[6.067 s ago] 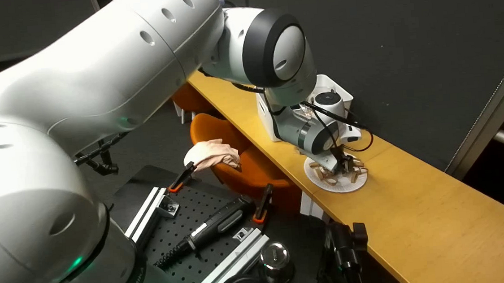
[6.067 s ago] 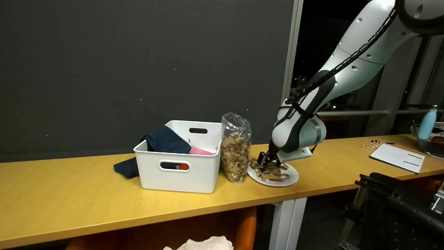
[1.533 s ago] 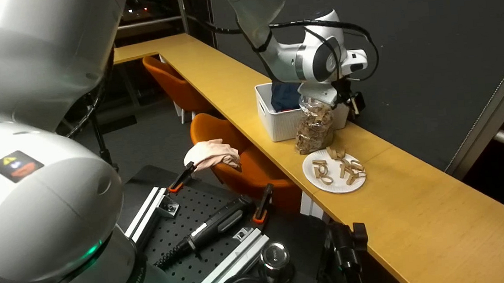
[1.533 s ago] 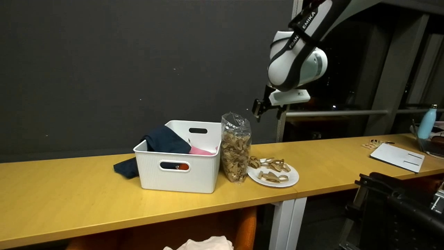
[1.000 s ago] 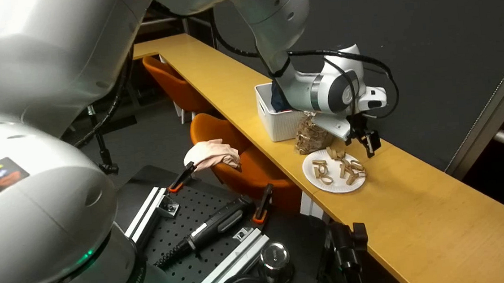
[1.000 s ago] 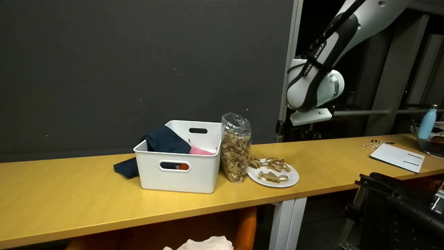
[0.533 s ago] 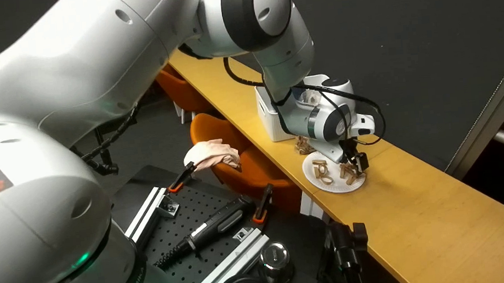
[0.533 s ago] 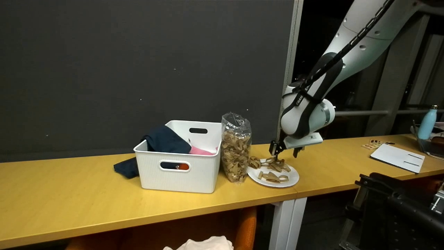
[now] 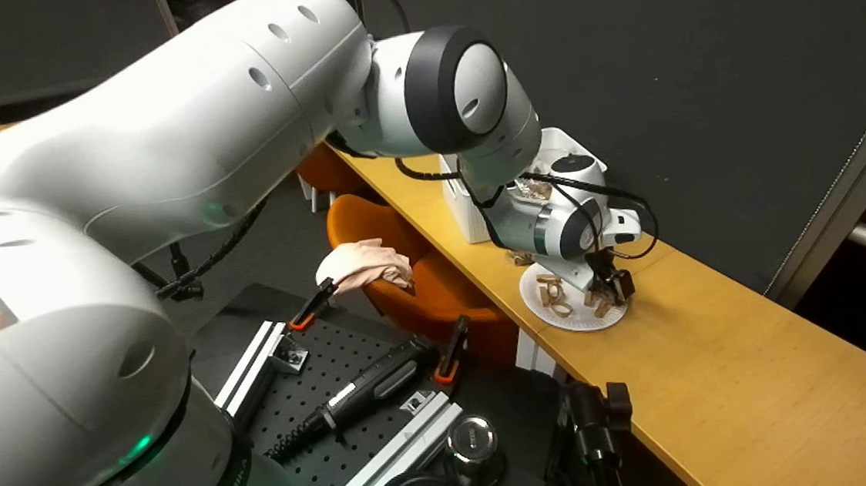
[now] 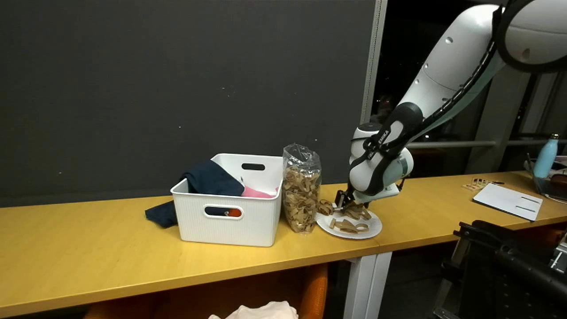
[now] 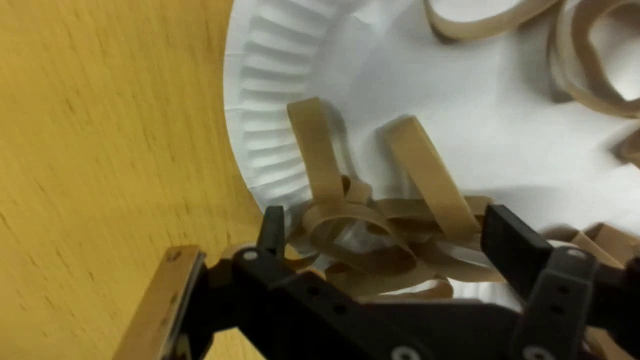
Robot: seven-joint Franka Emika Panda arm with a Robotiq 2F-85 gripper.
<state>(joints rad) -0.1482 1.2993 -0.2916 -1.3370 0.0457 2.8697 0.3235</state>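
Yellow wood-topped table (image 10: 88, 248): long, set along a dark grey wall panel (image 10: 177, 88).
Round white paper plate with fluted rim (image 11: 270, 100): flat on the table.
Flat tan band loops (image 11: 432, 180): several, lying on the plate in loose groups.
Black two-finger gripper (image 11: 390, 232): low over the plate's wall-side edge; fingers spread wide, a cluster of loops in the gap between them in the wrist view; whether they touch cannot be told.
Clear plastic bag (image 10: 302, 186): upright between bin and plate, filled with similar tan loops.
White ribbed plastic bin (image 10: 261, 226): beside the bag; navy cloth (image 10: 215, 179) over one corner, pink item (image 10: 256, 192) inside.
Orange moulded chair (image 9: 438, 308): at the table's edge, pale pink cloth (image 9: 363, 264) draped over it.
Light-blue bottle (image 10: 545, 157): upright, well apart from the plate.
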